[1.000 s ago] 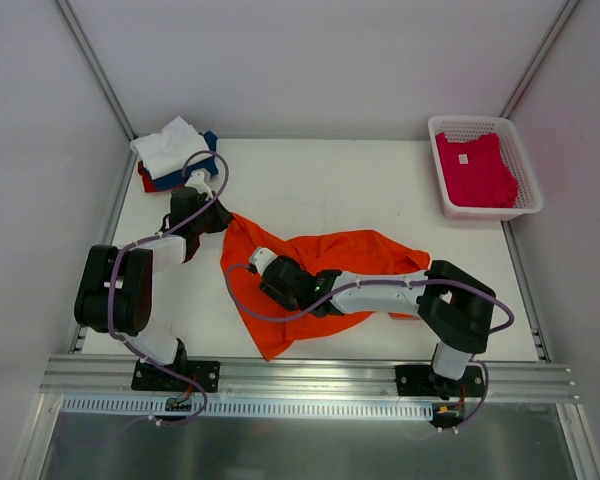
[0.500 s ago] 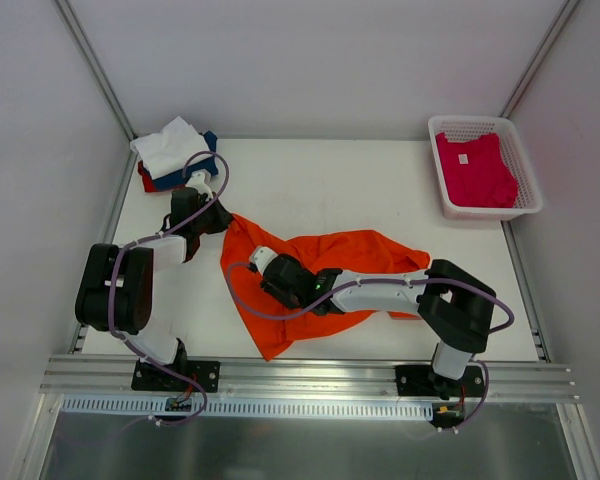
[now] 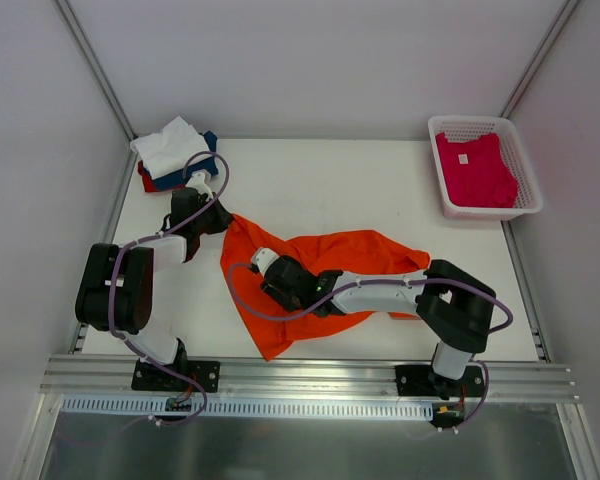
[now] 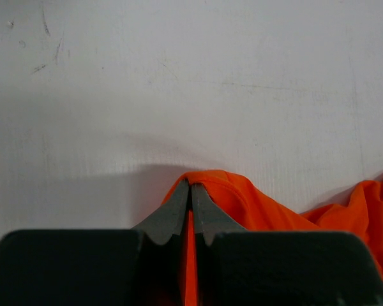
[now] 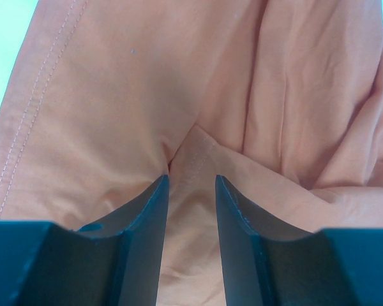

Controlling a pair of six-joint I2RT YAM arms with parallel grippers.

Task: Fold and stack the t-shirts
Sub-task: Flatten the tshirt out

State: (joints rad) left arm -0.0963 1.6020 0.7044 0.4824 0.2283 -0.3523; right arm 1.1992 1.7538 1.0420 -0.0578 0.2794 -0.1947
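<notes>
1. Centrally, the orange t-shirt point(image 3: 320, 262) lay crumpled on the white table point(image 3: 320, 180), between the two arms.
2. The left gripper point(image 4: 191, 186) was clamped tight on its far-left corner.
3. The right gripper point(image 5: 191, 178) pressed onto the shirt's middle, jaws partly apart astride a pucker of cloth.
4. At the far left corner sat the folded stack point(image 3: 172, 152): white over navy over red.
5. The magenta t-shirt point(image 3: 475, 172) lay in the mesh basket point(image 3: 485, 211) at far right; its white neck label point(image 3: 463, 157) was too small to read.
</notes>
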